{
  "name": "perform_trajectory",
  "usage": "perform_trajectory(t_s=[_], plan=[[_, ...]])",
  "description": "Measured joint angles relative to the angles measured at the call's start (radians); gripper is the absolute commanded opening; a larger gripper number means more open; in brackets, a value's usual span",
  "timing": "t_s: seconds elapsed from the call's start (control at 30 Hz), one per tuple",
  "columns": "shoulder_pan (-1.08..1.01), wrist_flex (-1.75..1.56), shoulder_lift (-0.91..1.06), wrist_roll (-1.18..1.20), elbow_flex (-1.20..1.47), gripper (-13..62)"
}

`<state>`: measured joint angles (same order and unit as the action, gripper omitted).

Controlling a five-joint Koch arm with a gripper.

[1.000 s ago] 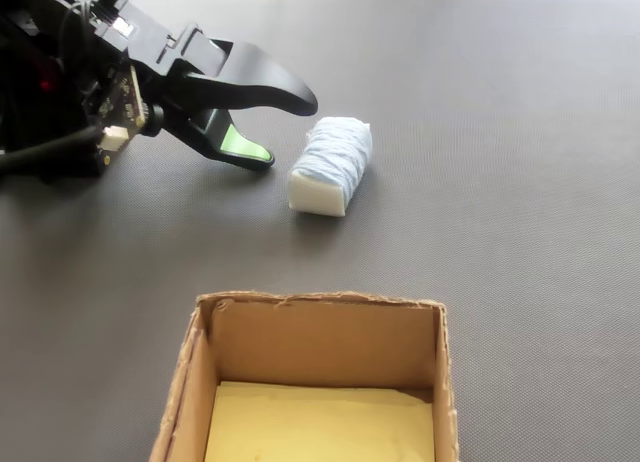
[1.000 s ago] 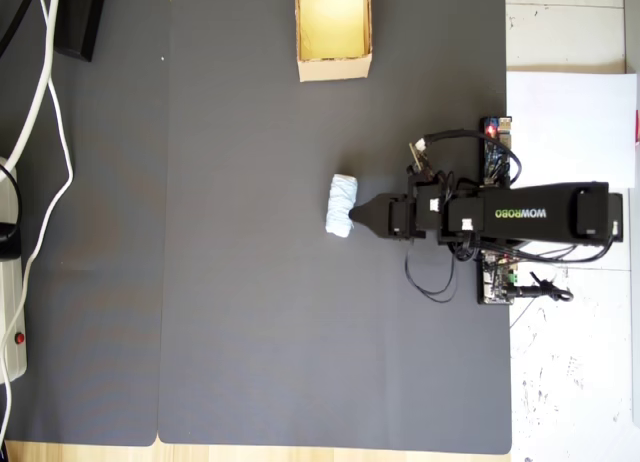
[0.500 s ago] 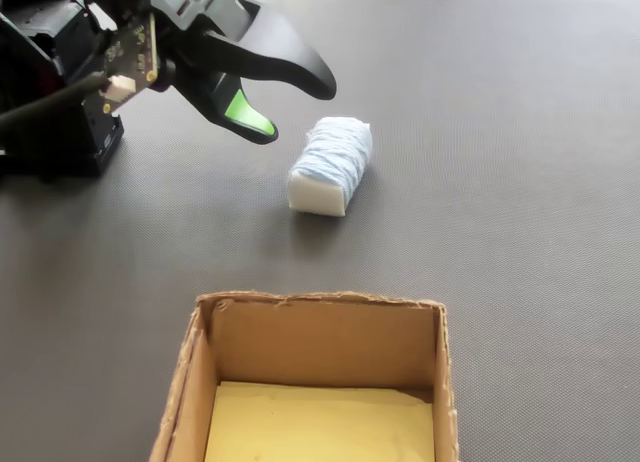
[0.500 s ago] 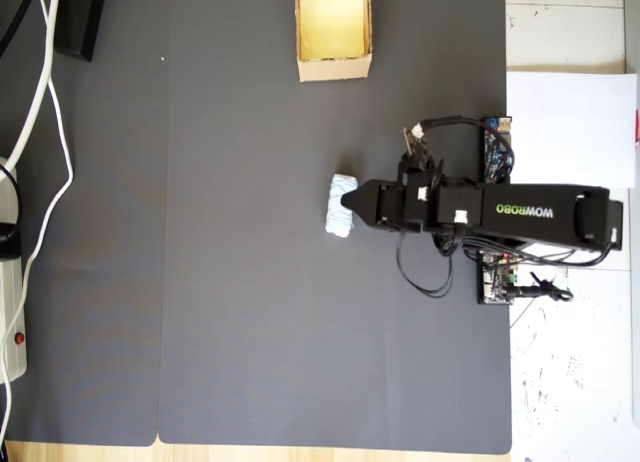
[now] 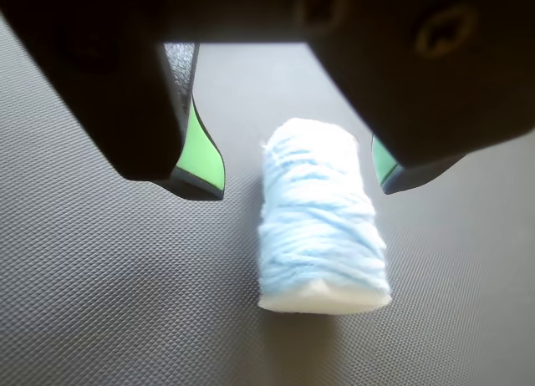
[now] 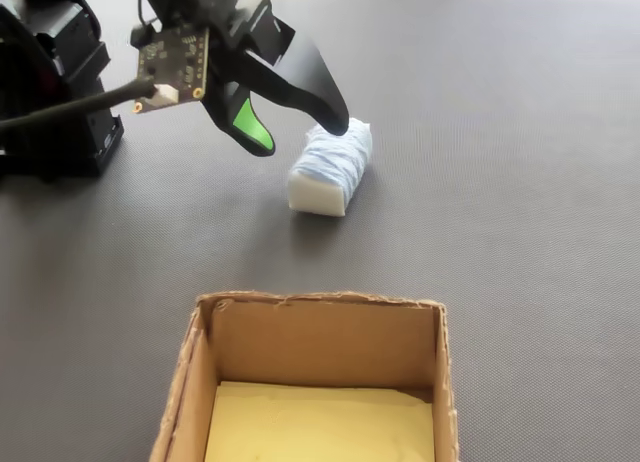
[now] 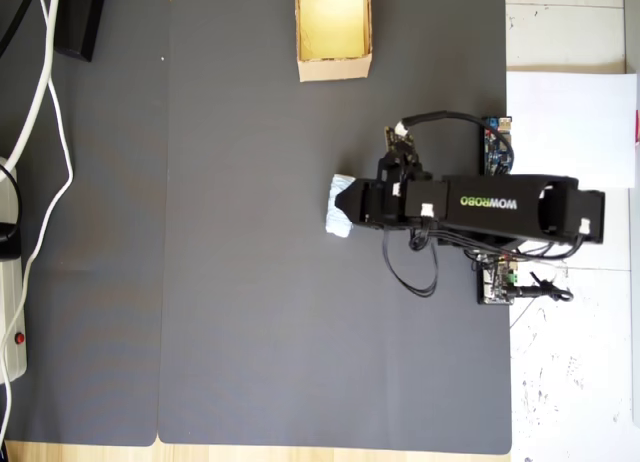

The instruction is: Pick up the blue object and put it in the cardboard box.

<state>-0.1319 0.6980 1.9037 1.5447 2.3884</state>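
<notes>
Overhead view showed a dark grey mat (image 7: 250,282) covering most of the table, with white cables (image 7: 45,132) trailing down its left side. The arm (image 7: 500,202) reached in from the right edge of the mat, stretched leftward. At the top edge of the mat sat the cardboard box (image 7: 333,67), well apart from the arm; in the fixed view its low tan walls (image 6: 320,332) enclosed a yellowish floor with nothing lying on it. Near the middle of the mat lay the blue roll (image 7: 338,207), on its side on the mat, outside the box. The gripper (image 5: 297,181) hung above the roll with its jaws spread wide apart, one green-lined tip on each side of the roll in the wrist view, neither touching it. In the fixed view, the black upper jaw crossed in front of the roll's far end (image 6: 335,162).
</notes>
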Motion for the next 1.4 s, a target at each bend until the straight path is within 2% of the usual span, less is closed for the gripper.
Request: perform_trajectory(t_s=[0.57, 0.7, 0.83, 0.97, 1.27, 1.4], plan=[[0.0, -0.012, -0.282, -0.009, -0.12, 33.7], [0.0, -0.017, -0.284, -0.009, -0.114, 28.4], [0.0, -0.143, -0.278, -0.008, -0.052, 16.7], [0.002, -0.41, -0.261, -0.006, 0.044, 5.4], [0.008, -0.867, -0.206, 0.002, 0.259, 5.0], [0.012, -0.939, -0.048, 0.028, 0.388, 5.0]])
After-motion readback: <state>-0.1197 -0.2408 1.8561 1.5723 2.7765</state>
